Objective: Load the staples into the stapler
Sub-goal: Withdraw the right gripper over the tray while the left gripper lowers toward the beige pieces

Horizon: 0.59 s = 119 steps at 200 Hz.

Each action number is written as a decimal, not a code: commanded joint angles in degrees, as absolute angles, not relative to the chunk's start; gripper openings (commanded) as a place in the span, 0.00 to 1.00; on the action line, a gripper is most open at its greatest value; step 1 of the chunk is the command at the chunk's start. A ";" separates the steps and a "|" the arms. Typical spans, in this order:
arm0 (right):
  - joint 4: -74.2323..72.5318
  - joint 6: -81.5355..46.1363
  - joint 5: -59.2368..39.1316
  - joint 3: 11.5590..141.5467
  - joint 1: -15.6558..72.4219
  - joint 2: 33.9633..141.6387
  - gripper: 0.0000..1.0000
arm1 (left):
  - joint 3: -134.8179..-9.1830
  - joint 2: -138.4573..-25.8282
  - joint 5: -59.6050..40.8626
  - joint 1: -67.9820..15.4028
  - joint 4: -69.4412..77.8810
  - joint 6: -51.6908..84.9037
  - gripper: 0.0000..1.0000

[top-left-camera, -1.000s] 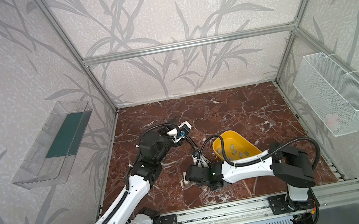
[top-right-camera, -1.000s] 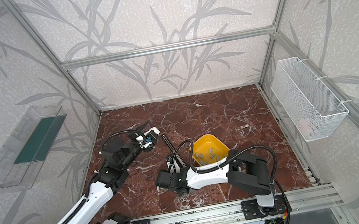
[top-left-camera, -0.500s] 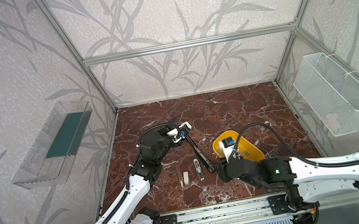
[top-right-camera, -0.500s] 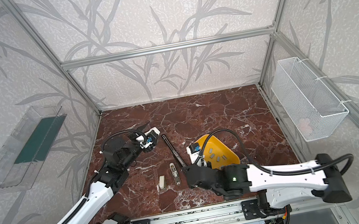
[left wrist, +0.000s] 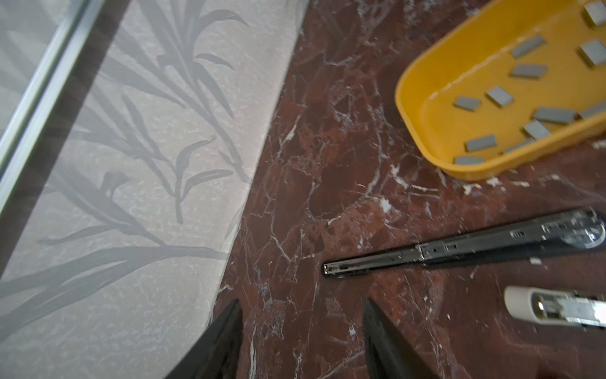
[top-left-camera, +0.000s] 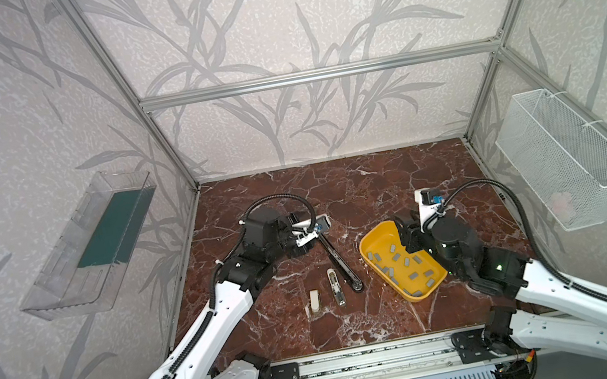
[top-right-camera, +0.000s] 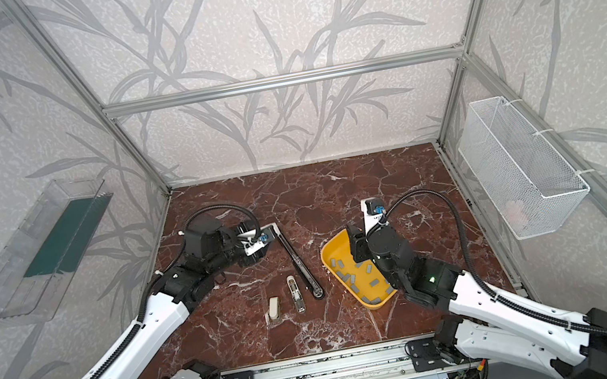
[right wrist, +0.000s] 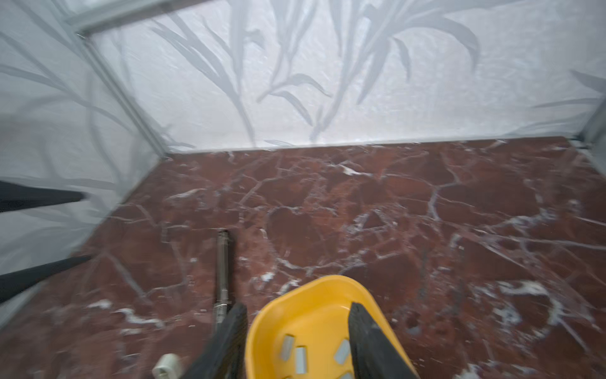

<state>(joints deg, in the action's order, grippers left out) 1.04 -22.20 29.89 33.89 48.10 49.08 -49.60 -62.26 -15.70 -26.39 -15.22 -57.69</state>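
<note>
The stapler (top-left-camera: 342, 261) is lying near the middle of the table (top-left-camera: 377, 186), running from 11 o'clock to 5 o'clock. The tray (top-left-camera: 418, 296) is sitting at its 3 o'clock, with staple strips (top-left-camera: 407, 263) lying in it. A shorter stapler part (top-left-camera: 336, 286) is lying at 9 o'clock of the stapler's 5 o'clock end, and a block (top-left-camera: 314, 300) is lying at that part's 9 o'clock. The left end effector (left wrist: 302, 305) is hanging by the stapler's 11 o'clock end. The right end effector (right wrist: 298, 306) is hanging over the tray's 12 o'clock end.
</note>
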 commanded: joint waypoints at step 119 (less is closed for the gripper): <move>-5.96 -23.03 19.44 29.00 42.28 47.84 0.58 | -36.21 -60.13 3.16 -35.21 -41.10 -102.48 0.61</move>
<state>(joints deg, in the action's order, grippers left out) -4.49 -22.50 20.62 27.57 42.41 47.68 -37.30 -61.67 0.38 -31.66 -35.40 -96.66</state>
